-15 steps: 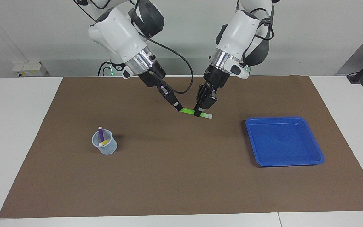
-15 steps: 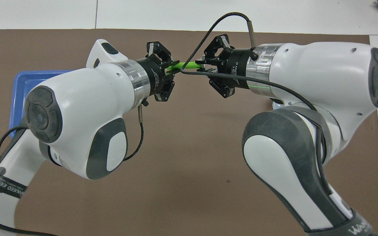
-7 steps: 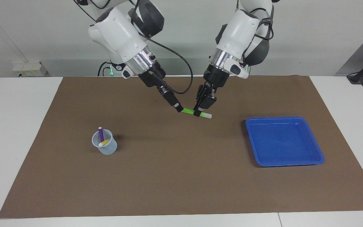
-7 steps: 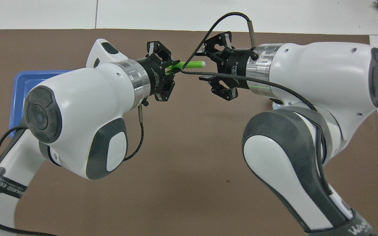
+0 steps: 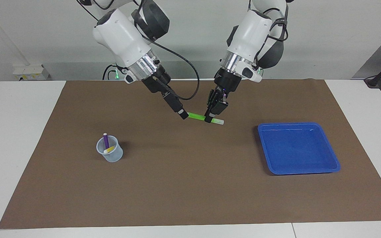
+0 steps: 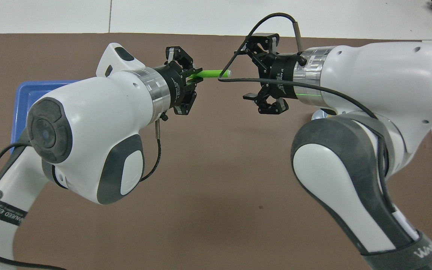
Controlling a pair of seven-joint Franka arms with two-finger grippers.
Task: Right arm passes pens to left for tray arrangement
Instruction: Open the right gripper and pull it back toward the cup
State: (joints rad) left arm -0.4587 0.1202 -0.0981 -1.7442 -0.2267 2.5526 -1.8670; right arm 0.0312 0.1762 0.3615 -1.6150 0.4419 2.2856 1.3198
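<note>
The left gripper (image 5: 208, 118) grips the green pen (image 5: 197, 116) lying level over the bench; the right gripper (image 5: 183, 115), spread wide, sits just off its free end.

Both arms reach down and inward over the middle of the table, wrists angled toward each other. The left gripper (image 5: 207, 119) is clamped shut, fingers pointing steeply down. The right gripper (image 5: 183, 114) stands with its fingers spread apart, just beside the left gripper.

Open brown mat (image 5: 190, 185) between cup (image 5: 110, 150) and blue tray (image 5: 298, 148); above mid-mat, passage blocked by both arms and green pen (image 5: 198, 117).
</note>
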